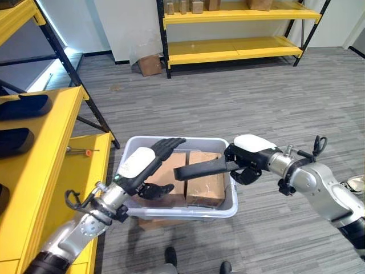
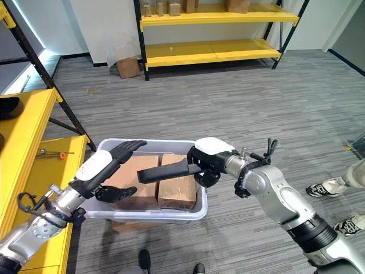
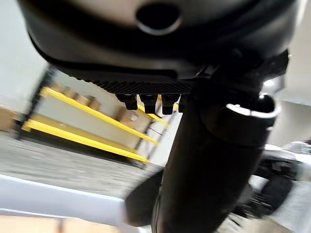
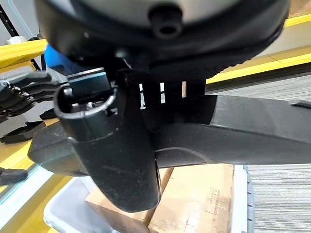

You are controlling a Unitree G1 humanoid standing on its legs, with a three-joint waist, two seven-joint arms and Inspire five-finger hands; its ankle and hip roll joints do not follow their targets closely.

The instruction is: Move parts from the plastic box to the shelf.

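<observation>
The right robot hand is gripping a long black part, its fingers curled round one end, and is holding it level above the grey plastic box, probably so it clears the rim on the way to the yellow shelf at the robot's left. The left robot hand is hovering over the box with straight, empty fingers, seemingly ready to steady the part's free end. Two cardboard boxes are lying side by side inside. More black parts are already resting on the shelf, cut off by the frame edge. Whatever lies beneath the cardboard is hidden.
</observation>
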